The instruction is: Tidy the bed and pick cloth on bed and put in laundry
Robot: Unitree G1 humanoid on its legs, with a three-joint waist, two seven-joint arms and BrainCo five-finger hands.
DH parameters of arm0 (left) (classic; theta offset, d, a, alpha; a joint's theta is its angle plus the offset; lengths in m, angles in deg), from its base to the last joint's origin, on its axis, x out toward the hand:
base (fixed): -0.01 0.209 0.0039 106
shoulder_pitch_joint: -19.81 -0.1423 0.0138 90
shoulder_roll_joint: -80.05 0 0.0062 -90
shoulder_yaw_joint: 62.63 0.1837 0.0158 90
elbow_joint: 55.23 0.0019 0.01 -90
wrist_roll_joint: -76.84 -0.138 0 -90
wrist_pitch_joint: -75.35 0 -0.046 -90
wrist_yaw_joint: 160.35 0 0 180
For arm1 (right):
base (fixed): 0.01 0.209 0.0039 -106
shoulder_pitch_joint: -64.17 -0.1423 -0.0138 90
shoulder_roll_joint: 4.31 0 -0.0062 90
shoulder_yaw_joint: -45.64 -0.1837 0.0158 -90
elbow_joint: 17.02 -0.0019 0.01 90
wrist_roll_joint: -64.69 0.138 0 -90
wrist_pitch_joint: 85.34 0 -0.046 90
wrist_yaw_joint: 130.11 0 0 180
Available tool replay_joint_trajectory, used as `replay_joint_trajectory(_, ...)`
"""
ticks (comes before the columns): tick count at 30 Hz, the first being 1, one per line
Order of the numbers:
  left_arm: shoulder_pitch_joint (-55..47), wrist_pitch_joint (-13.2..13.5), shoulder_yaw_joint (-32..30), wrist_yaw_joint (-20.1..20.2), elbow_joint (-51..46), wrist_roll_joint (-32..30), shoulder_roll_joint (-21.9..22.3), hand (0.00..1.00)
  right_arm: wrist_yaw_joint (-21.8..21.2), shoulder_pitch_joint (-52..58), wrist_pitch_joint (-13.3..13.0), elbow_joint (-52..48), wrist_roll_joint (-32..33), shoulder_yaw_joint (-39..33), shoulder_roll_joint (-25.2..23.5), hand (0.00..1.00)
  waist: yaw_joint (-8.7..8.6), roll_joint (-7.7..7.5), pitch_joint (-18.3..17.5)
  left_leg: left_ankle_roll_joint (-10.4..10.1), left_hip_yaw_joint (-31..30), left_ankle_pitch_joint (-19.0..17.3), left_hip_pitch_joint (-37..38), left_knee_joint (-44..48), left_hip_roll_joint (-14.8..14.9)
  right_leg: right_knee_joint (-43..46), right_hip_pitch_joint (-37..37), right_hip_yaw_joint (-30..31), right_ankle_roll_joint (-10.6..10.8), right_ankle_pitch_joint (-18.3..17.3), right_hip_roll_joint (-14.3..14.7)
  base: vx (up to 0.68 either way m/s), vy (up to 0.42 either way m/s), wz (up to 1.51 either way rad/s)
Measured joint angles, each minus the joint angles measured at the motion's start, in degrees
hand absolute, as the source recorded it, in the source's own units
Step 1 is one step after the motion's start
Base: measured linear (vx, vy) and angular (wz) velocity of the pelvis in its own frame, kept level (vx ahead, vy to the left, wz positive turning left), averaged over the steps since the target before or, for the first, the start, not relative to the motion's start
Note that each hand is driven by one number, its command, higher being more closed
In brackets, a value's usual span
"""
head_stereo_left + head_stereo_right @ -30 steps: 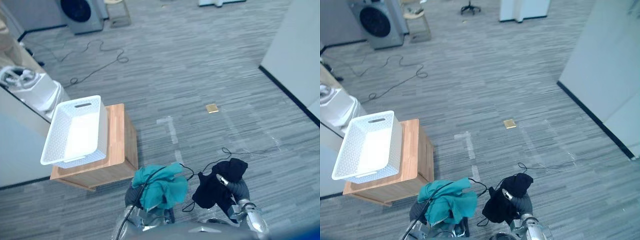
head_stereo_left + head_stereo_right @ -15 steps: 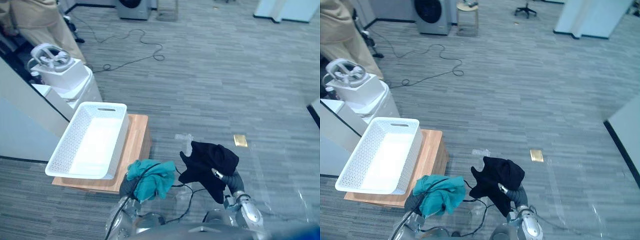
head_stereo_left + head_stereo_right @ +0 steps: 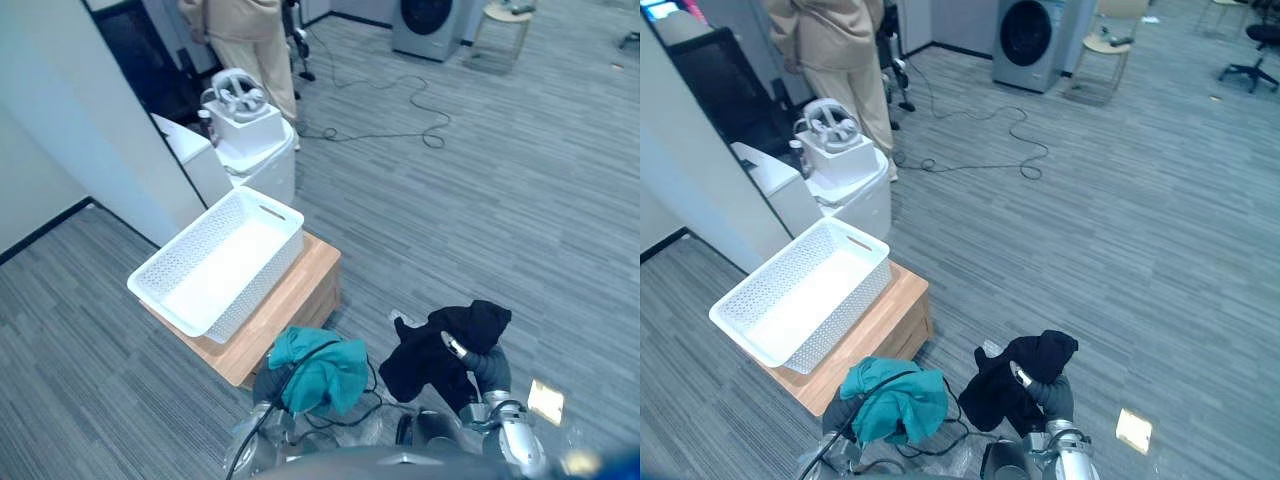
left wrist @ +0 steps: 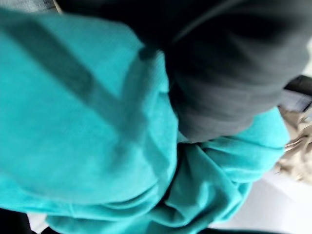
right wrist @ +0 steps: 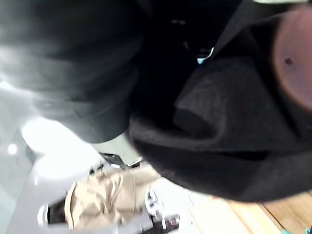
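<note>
Cloths, two, in the eye views: one teal cloth (image 3: 320, 370) drapes our left hand (image 3: 268, 386), which holds it; one black cloth (image 3: 438, 352) hangs clutched in our right hand (image 3: 486, 364), near one white basket (image 3: 262, 283) on one wooden stand (image 3: 303, 298). Wrist views: teal folds left, black folds right.

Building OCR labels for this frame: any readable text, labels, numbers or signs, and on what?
No text can be read.
white basket, teal cloth, black cloth: no print shows.
washing machine: any panel marking is too small to read.
</note>
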Motion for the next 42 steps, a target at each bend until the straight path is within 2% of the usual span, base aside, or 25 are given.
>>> replay_joint_trajectory(1, -0.96, -0.02, -0.82, 0.34, -2.20, 0.13, 0.62, 1.00, -0.43, 0.77, 0.55, -1.93, -0.11, 0.34, 0.44, 1.00, 0.00, 0.65, 0.17, -1.16, 1.40, 3.65, -4.00, 7.90, 1.81, -1.63, 2.85, -2.39, -0.60, -0.34, 0.15, 0.14, -0.118, 0.74)
replay_joint_trajectory(3, -1.99, -0.29, -1.52, 1.26, -3.80, 1.74, 0.74, 1.00, -0.90, 1.26, 0.59, -2.42, -0.21, 0.36, 0.09, 1.00, 0.16, 0.20, -0.01, -3.11, 4.71, 5.07, -7.02, 13.73, 2.66, -4.29, 7.29, -5.10, -1.43, -0.57, -0.66, 0.28, -0.033, 0.90)
replay_joint_trajectory(5, -1.98, -1.29, -2.27, 1.48, -3.90, 2.29, 0.74, 1.00, -0.64, -1.47, 0.56, 0.35, -0.43, -1.16, 1.36, 1.00, 1.24, 0.36, -0.10, -4.84, 13.68, 0.16, -8.43, 12.23, -0.32, -7.56, 12.14, -7.68, -0.64, -0.65, -3.34, 0.32, 0.035, 0.74)
replay_joint_trajectory(6, -1.97, -1.34, -2.35, 1.50, -3.90, 2.31, 0.75, 1.00, -0.60, -1.83, 0.55, 0.71, -0.52, -1.32, 1.43, 1.00, 1.33, 0.38, -0.11, -4.82, 14.68, -0.04, -8.65, 11.82, -0.66, -7.74, 12.42, -7.90, -0.48, -0.57, -3.61, 0.22, 0.085, 0.52)
replay_joint_trajectory(7, -1.97, -1.48, -2.79, 1.80, -3.89, 2.83, 0.77, 1.00, 0.10, -4.25, 0.52, 3.76, -0.73, -2.19, 2.08, 1.00, 1.66, 0.49, -0.18, -4.79, 22.81, 0.11, -9.38, 7.27, -2.32, -8.75, 14.50, -10.28, 1.32, 0.04, -5.14, 0.30, 0.146, 0.67)
replay_joint_trajectory(8, -2.22, -1.52, -2.73, 2.08, -3.83, 3.39, 0.70, 1.00, 0.71, -5.35, 0.52, 6.02, -0.81, -2.97, 2.37, 1.00, 1.67, 1.29, -0.73, -0.76, 31.69, 3.97, -9.21, 2.32, -2.77, -9.18, 16.39, -12.10, 3.14, -0.22, -5.16, 0.30, 0.146, 0.79)
replay_joint_trajectory(9, -2.71, -1.54, -2.89, 2.11, -3.71, 3.42, 0.54, 1.00, 1.02, -5.61, 0.56, 6.91, -0.87, -2.98, 2.31, 1.00, 1.72, 0.84, -1.05, 0.86, 34.18, 3.33, -8.34, 1.57, -2.80, -9.29, 17.03, -12.33, 3.72, -0.47, -5.41, 0.35, 0.145, 1.21)
replay_joint_trajectory(10, -2.04, -1.62, -3.03, 2.21, -2.63, 3.44, 0.07, 1.00, 2.25, -6.15, 0.57, 8.55, -1.62, -3.32, 1.89, 1.00, 1.16, -0.35, -2.14, 2.43, 35.54, 2.72, -6.99, -1.79, -5.72, -9.59, 17.92, -13.12, 4.34, -0.79, -6.71, 0.35, 0.136, 1.10)
replay_joint_trajectory(13, -2.17, -1.77, -3.29, 3.10, -2.39, 3.77, -0.97, 1.00, 3.20, -8.41, 0.57, 9.26, -3.48, -3.38, 1.69, 1.00, 2.23, -3.26, -2.89, 3.26, 33.86, 2.21, -6.42, -6.67, -10.45, -11.28, 19.54, -13.17, 5.94, 0.74, -7.92, 0.37, 0.101, 0.73)
replay_joint_trajectory(15, -2.42, -1.80, -3.42, 3.74, -2.39, 3.54, -0.84, 1.00, 3.79, -9.79, 0.55, 9.08, -3.51, -3.86, 1.70, 1.00, 2.60, -3.65, -2.71, 3.20, 32.71, 2.24, -3.81, -9.68, -12.14, -7.13, 19.71, -13.07, 6.79, 2.71, -9.10, 0.36, 0.050, 0.56)
replay_joint_trajectory(16, -3.18, -1.80, -3.45, 4.60, -2.39, 3.09, -1.01, 1.00, 4.49, -9.77, 0.50, 7.86, -3.52, -3.94, 1.70, 1.00, 2.38, -3.74, -2.73, 2.53, 30.47, 2.67, -1.36, -12.64, -13.48, 2.37, 17.27, -12.50, 6.55, 5.37, -11.26, 0.30, 0.018, 0.86)
replay_joint_trajectory(17, -3.26, -1.76, -3.59, 5.41, -2.54, 3.01, -1.44, 1.00, 4.76, -9.31, 0.34, 6.25, -3.54, -3.94, 1.64, 1.00, 1.76, -3.80, -2.81, 2.26, 27.67, 3.36, 0.78, -15.26, -14.20, 13.68, 13.15, -9.41, 5.76, 11.04, -13.26, 0.30, -0.014, 0.96)
replay_joint_trajectory(18, -3.15, -1.74, -3.43, 5.67, -2.72, 2.99, -1.79, 1.00, 4.80, -9.22, 0.33, 5.69, -3.56, -3.92, 1.53, 1.00, 1.43, -3.89, -2.90, 2.16, 26.90, 3.60, 1.44, -16.08, -14.28, 17.21, 11.35, -7.99, 5.64, 10.10, -13.61, 0.32, -0.082, 1.20)
replay_joint_trajectory(20, -3.18, -1.65, -3.16, 5.93, -2.90, 2.04, -2.84, 1.00, 4.83, -8.83, -0.09, 2.78, -3.57, -4.17, 1.10, 1.00, 0.30, -4.07, -2.96, 1.53, 22.55, 4.26, 3.67, -18.37, -13.84, 25.58, 5.85, -4.88, 3.01, 4.32, -13.87, 0.29, -0.108, 1.05)
replay_joint_trajectory(21, -2.76, -1.63, -3.24, 6.00, -2.91, 2.02, -3.26, 1.00, 4.55, -8.80, -0.92, 0.89, -3.57, -4.16, 0.94, 1.00, -0.14, -3.42, -2.78, 1.18, 20.15, 4.48, 5.18, -19.14, -12.65, 24.25, 3.02, -4.49, 0.75, 2.88, -12.95, 0.35, -0.201, 0.91)
replay_joint_trajectory(22, -2.56, -1.59, -3.23, 6.01, -2.93, 2.02, -3.26, 1.00, 4.37, -8.66, -1.92, -1.17, -3.57, -4.16, 0.70, 1.00, -0.29, -3.38, -2.84, 1.05, 18.06, 4.55, 5.97, -19.69, -11.29, 20.75, 0.49, -3.35, 0.36, 2.03, -11.29, 0.29, -0.177, 0.88)
replay_joint_trajectory(23, -2.41, -1.58, -3.19, 6.01, -2.93, 2.01, -3.22, 1.00, 4.29, -8.60, -2.21, -2.11, -3.57, -4.15, 0.69, 1.00, -0.43, -3.36, -2.84, 1.04, 17.07, 4.55, 6.03, -19.67, -10.62, 19.02, -0.42, -2.79, 0.59, 1.55, -10.42, 0.30, -0.322, 0.97)
replay_joint_trajectory(24, -1.73, -1.55, -2.98, 6.16, -2.89, 1.98, -3.17, 1.00, 4.13, -8.18, -2.94, -5.45, -3.57, -4.16, 0.73, 1.00, -0.89, -3.33, -2.81, 0.34, 13.90, 4.96, 5.82, -19.66, -8.83, 11.62, -2.63, 0.90, 0.76, 1.51, -6.79, 0.20, -0.358, 1.23)
replay_joint_trajectory(26, -0.52, -1.45, -2.37, 7.08, -2.76, 1.69, -3.53, 1.00, 4.52, -7.01, -4.39, -11.47, -3.58, -4.29, 0.72, 1.00, -2.18, -4.45, -2.94, -2.84, 8.36, 5.49, 3.84, -19.47, -7.36, -6.80, -2.50, 14.14, 3.32, 4.92, -0.73, 0.19, -0.396, 1.53)
replay_joint_trajectory(27, -0.35, -1.39, -2.04, 7.56, -2.86, 1.42, -4.17, 1.00, 4.77, -6.67, -4.59, -12.79, -3.58, -4.40, 0.69, 1.00, -2.55, -6.19, -3.51, -4.34, 7.32, 5.28, 3.39, -19.56, -8.45, -11.35, -1.71, 17.59, 3.98, 6.94, -0.71, 0.13, -0.345, 1.52)
replay_joint_trajectory(28, 1.41, -1.42, 0.13, 8.22, -0.09, 0.72, -3.68, 1.00, 5.22, -6.60, -5.06, -13.94, -3.45, -6.36, 2.13, 1.00, -2.48, -4.38, -3.22, -6.33, 4.43, 4.99, 3.57, -20.43, -6.83, -11.65, 0.14, 16.41, 4.38, 8.63, 0.36, 0.21, -0.403, 1.10)
replay_joint_trajectory(29, 0.89, -1.24, 2.15, 8.29, -0.40, 0.41, -2.70, 1.00, 5.04, -7.21, -5.03, -14.75, -3.21, -7.29, 3.99, 1.00, -1.11, -2.96, -3.24, -6.34, 4.83, 6.38, 4.15, -21.95, -6.09, -11.49, 0.51, 14.82, 3.97, 8.42, 0.94, 0.18, -0.312, 0.92)
replay_joint_trajectory(31, -0.64, -1.21, 3.72, 8.19, -0.48, -0.28, -2.19, 1.00, 3.88, -8.25, -4.55, -15.98, -1.94, -8.32, 5.95, 1.00, -1.11, -1.09, -3.91, -8.15, 5.71, 9.04, 4.97, -24.43, -5.47, -11.08, 1.08, 13.47, 3.60, 8.23, 1.27, 0.15, -0.170, 0.44)
replay_joint_trajectory(34, -1.46, -1.15, 2.98, 8.07, -0.64, 0.02, -2.14, 1.00, 0.90, -10.81, -2.42, -18.52, -0.09, -8.55, 7.00, 1.00, -0.13, -0.52, -3.96, -8.80, 6.19, 10.90, 6.68, -26.58, -5.13, -13.40, 3.73, 12.58, 3.07, 8.57, 1.64, 0.06, -0.075, 0.27)
replay_joint_trajectory(42, -1.97, -1.37, 1.89, 7.29, -0.71, 0.14, -2.24, 1.00, -3.83, -19.55, 3.03, -22.46, -0.86, -1.81, 7.61, 1.00, 1.75, -2.39, -5.18, -8.02, 5.48, 10.39, 5.80, -27.64, -7.15, -21.23, 8.29, 11.80, 3.79, 11.43, 0.31, -0.05, 0.051, 0.21)
